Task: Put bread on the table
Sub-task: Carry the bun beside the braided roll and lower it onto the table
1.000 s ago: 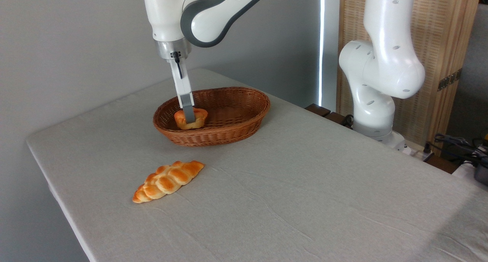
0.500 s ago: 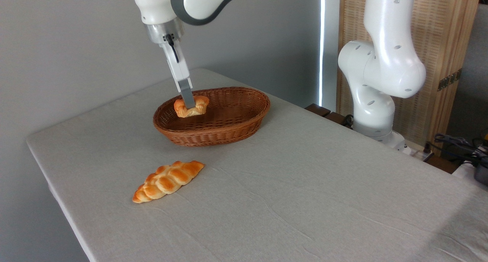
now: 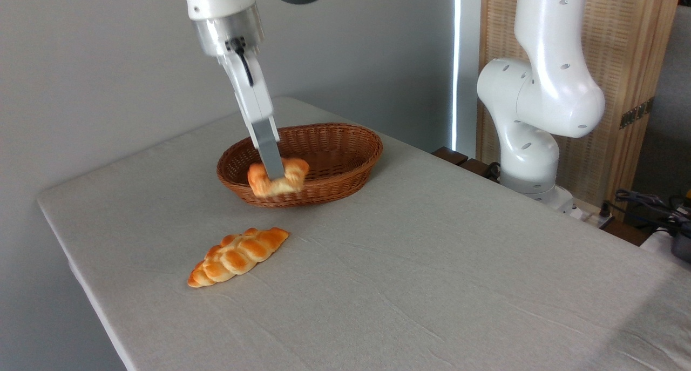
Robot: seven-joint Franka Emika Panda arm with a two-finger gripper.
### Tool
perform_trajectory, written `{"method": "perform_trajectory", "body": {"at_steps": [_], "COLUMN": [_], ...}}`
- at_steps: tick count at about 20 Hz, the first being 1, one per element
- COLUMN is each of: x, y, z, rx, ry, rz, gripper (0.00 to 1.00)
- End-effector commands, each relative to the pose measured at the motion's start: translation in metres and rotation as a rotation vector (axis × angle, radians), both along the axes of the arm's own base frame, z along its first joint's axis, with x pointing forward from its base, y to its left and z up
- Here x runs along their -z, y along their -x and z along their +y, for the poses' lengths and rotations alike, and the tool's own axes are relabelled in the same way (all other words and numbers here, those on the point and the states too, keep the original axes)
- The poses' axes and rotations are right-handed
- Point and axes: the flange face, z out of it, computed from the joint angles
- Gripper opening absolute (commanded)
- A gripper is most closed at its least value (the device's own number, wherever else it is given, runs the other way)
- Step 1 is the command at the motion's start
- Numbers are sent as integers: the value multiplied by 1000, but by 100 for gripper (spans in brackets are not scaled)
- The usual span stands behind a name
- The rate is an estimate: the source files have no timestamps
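The bread, a small round orange-golden bun, hangs in the air in front of the wicker basket's near rim, tilted, with my gripper shut on it. One long grey finger crosses the bun's middle; the other finger is hidden behind it. Below lies the table, covered in light grey-beige cloth.
A brown oval wicker basket stands at the back of the table behind the bun. A long braided golden loaf lies on the cloth toward the front left. The white arm base rises off the table's right side, with cables beyond.
The bun has come up out of the basket and moved forward over its near rim, carried in my gripper, which swung toward the camera.
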Motion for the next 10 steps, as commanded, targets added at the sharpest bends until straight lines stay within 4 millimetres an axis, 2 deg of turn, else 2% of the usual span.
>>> {"method": "perform_trajectory", "body": {"at_steps": [1,2,3,6,10], "x": [47,57,65,84,95], "y": [-27,-34,-38,-45,-45], "z": [24,34,40,53,55], "rx": [19,12,10,-4,-10], "ry": [-93,-118,-134,-132,-135], "rz": [33,33,27,17,35], "gripper": [38,67,83,100,100]}}
